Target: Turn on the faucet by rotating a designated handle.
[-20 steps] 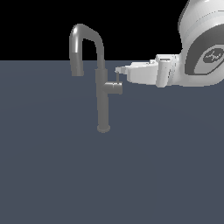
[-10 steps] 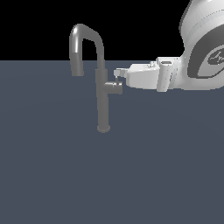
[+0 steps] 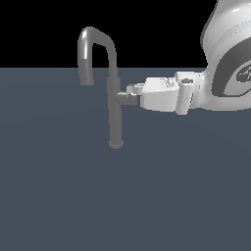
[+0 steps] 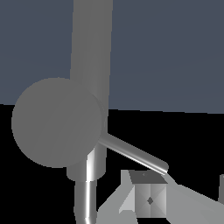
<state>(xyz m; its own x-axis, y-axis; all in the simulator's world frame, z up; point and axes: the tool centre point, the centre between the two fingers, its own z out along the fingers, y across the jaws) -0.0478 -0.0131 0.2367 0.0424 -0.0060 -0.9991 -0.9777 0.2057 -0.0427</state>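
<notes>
At the faucet [image 3: 114, 112], 3 o'clock side: gripper [image 3: 131, 91] meets handle [image 3: 126, 99].
Only the wrist view shows the pin [image 4: 133, 154]; stub horizontal; grip unclear.

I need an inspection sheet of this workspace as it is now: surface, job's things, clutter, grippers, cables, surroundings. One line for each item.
Surface: flat dark blue-grey floor, bare where shown.
Job's things: faucet stands upright on a round base, its gooseneck spout curving toward the exterior view's left; handle juts from the column toward the exterior view's right, and its thin lever shows in the wrist view.
Clutter: nothing seen.
Grippers: gripper is at the handle's end, one finger by the lever tip; open or shut cannot be told.
Cables: nothing seen.
Surroundings: black background above the floor; white arm enters from the exterior view's right.
</notes>
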